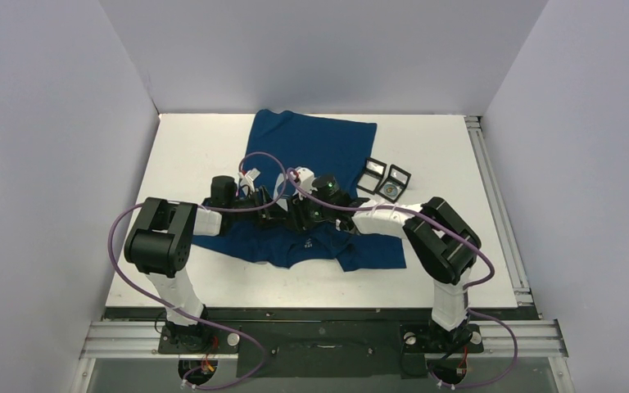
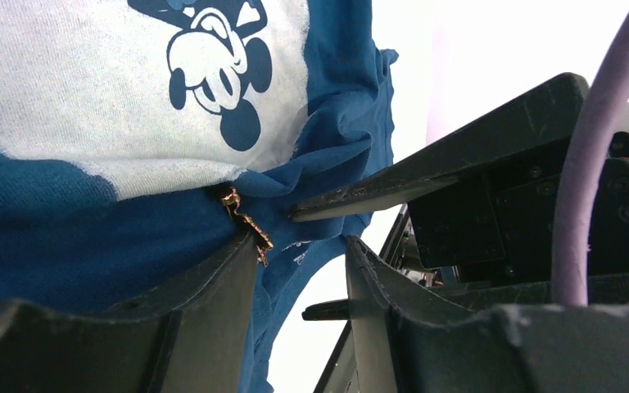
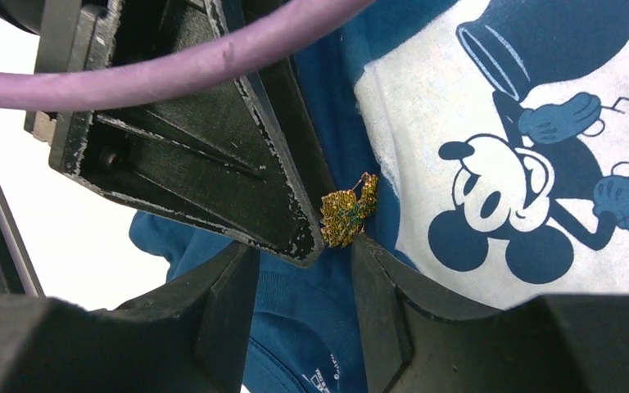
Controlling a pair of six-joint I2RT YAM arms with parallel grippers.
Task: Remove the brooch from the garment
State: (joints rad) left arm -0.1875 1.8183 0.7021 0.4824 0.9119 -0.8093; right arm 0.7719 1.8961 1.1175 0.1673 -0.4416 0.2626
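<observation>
The brooch (image 3: 346, 211) is pinned to the garment (image 1: 311, 139) at the edge of the pale chest print. The left gripper (image 2: 299, 246) and right gripper (image 3: 303, 250) both stand released, jaws apart, flanking it (neither grasps anything). Recommended: one gripper presses the fabric beside the brooch onto the tabletop (image 1: 188, 147). The other closes on metal only, then draws along the pin.

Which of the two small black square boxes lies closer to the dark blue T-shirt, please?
The left-hand black box, beside the dark blue T-shirt's edge; the other black box sits farther right.
</observation>
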